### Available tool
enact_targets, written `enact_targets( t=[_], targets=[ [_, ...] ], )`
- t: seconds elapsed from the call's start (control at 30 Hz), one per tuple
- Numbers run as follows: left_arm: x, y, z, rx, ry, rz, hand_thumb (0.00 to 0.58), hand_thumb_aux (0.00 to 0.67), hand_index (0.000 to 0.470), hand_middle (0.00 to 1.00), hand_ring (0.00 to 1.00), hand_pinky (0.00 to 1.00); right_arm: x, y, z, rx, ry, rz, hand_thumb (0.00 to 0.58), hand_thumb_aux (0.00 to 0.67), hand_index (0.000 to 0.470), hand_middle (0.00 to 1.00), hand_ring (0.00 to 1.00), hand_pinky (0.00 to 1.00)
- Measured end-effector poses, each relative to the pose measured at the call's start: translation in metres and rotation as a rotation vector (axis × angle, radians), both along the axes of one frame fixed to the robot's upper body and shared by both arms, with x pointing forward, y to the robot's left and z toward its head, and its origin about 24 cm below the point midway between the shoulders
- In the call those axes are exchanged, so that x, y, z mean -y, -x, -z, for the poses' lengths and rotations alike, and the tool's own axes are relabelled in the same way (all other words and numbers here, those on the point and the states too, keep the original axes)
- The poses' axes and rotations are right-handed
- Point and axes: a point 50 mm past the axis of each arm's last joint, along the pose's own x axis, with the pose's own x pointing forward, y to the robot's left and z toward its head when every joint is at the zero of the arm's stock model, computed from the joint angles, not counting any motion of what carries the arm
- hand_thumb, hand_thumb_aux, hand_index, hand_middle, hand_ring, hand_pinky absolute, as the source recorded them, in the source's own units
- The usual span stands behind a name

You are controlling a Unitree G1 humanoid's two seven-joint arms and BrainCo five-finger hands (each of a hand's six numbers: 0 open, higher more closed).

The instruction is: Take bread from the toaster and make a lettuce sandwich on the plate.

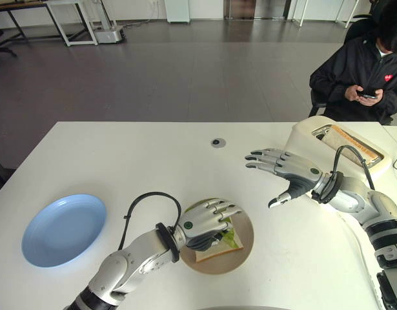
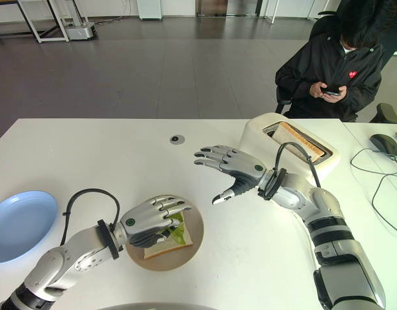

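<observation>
- Left eye view: at lower centre the left hand (image 1: 201, 225) is seen lying over the lettuce (image 1: 231, 239) and bread slice (image 1: 214, 253) on the brown plate (image 1: 244, 242); whether anything is gripped cannot be told.
- Right eye view: right of centre the right hand (image 2: 234, 169) is held above the table (image 2: 250, 258), fingers spread wide, nothing grasped; a second slice (image 2: 301, 139) is lodged in the toaster (image 2: 259, 139) at upper right.

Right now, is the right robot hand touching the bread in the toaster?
Apart. The right eye view shows the toaster's white top between the open right robot hand and the bread slice.
</observation>
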Motion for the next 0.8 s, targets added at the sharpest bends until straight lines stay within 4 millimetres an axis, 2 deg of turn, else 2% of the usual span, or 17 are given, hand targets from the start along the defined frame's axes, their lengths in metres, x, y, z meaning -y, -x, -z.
enact_targets(
  t=[0.03, 0.07, 0.1, 0.13, 0.17, 0.5, 0.6, 0.63, 0.73, 0.8],
  targets=[
    [0.000, 0.001, 0.000, -0.005, -0.001, 0.001, 0.580, 0.670, 0.470, 0.00, 0.00, 0.00, 0.000, 0.000, 0.000, -0.001, 0.003, -0.002, 0.000, 0.000, 0.000, 0.00, 0.00, 0.00],
    [0.000, 0.002, 0.001, -0.012, -0.004, 0.001, 0.546, 0.507, 0.356, 0.00, 0.00, 0.00, 0.000, 0.000, 0.000, -0.001, 0.004, -0.002, 0.000, 0.000, 0.000, 0.00, 0.00, 0.00],
    [0.000, 0.002, 0.002, -0.019, -0.011, -0.001, 0.443, 0.344, 0.241, 0.00, 0.00, 0.00, 0.000, 0.000, 0.000, -0.001, 0.004, -0.002, 0.000, 0.000, 0.000, 0.00, 0.00, 0.00],
    [-0.001, 0.002, 0.003, -0.028, -0.018, -0.003, 0.160, 0.100, 0.070, 0.00, 0.00, 0.00, 0.001, 0.000, 0.000, 0.000, 0.006, -0.002, 0.000, 0.000, 0.000, 0.00, 0.00, 0.00],
    [-0.002, 0.003, 0.005, -0.040, -0.026, -0.007, 0.000, 0.000, 0.000, 0.00, 0.00, 0.00, 0.000, 0.001, 0.001, -0.002, 0.010, -0.004, 0.000, 0.000, 0.000, 0.00, 0.00, 0.00],
    [-0.011, 0.001, 0.011, -0.090, -0.071, -0.021, 0.000, 0.000, 0.000, 0.00, 0.00, 0.00, 0.002, 0.003, 0.002, -0.014, 0.042, -0.012, 0.000, 0.000, 0.000, 0.00, 0.00, 0.00],
    [-0.016, 0.000, 0.005, -0.080, -0.059, -0.025, 0.000, 0.000, 0.000, 0.00, 0.00, 0.00, 0.001, 0.005, 0.002, -0.013, 0.045, -0.023, 0.000, 0.000, 0.000, 0.00, 0.00, 0.00],
    [-0.018, -0.001, -0.002, -0.064, -0.037, -0.031, 0.018, 0.011, 0.007, 0.00, 0.00, 0.00, 0.001, 0.005, 0.000, -0.003, 0.042, -0.025, 0.000, 0.000, 0.000, 0.00, 0.00, 0.00],
    [-0.026, -0.005, -0.024, -0.024, 0.081, -0.046, 0.000, 0.000, 0.000, 0.00, 0.00, 0.00, 0.006, 0.002, -0.020, 0.087, 0.012, 0.043, 0.000, 0.000, 0.000, 0.00, 0.00, 0.00],
    [-0.026, -0.007, -0.033, -0.013, 0.198, -0.033, 0.000, 0.000, 0.000, 0.00, 0.00, 0.00, 0.023, -0.001, -0.049, 0.199, -0.008, 0.156, 0.000, 0.000, 0.000, 0.00, 0.00, 0.00]
  ],
)
